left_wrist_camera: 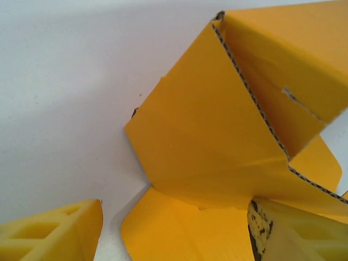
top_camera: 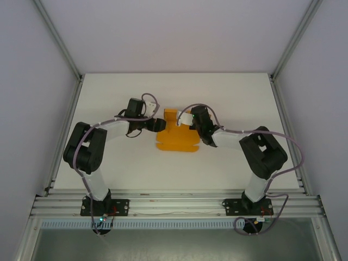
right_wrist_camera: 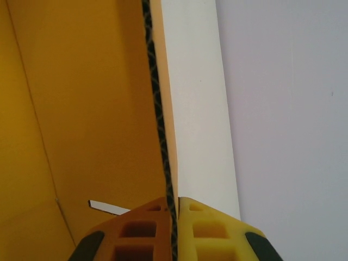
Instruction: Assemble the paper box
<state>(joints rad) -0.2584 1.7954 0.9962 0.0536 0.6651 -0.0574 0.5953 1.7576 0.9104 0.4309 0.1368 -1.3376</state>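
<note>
Paper box (top_camera: 176,135): I see it mid-frame in the top view, on the white table (top_camera: 109,103), right between my two arms. The near half lies flat; the far edge is lifted.

Left gripper (top_camera: 158,125): it sits at the card's left edge. On the wrist camera the pincer is wide, one yellow finger (left_wrist_camera: 57,234) at lower left and the other at lower right. It clamps nothing. A rounded flap lies flat between the fingers, and a raised panel stands up behind it.

Panel detail: a corrugated cut edge runs diagonally down the upper right of the left wrist view, with a short slit (left_wrist_camera: 304,103) beside it.

Right gripper (top_camera: 185,118): it is at the card's upper right corner. On its wrist camera both pads (right_wrist_camera: 204,225) are pinched tight on the card's edge at the bottom centre, and the orange wall rises up the left of the frame.
</note>
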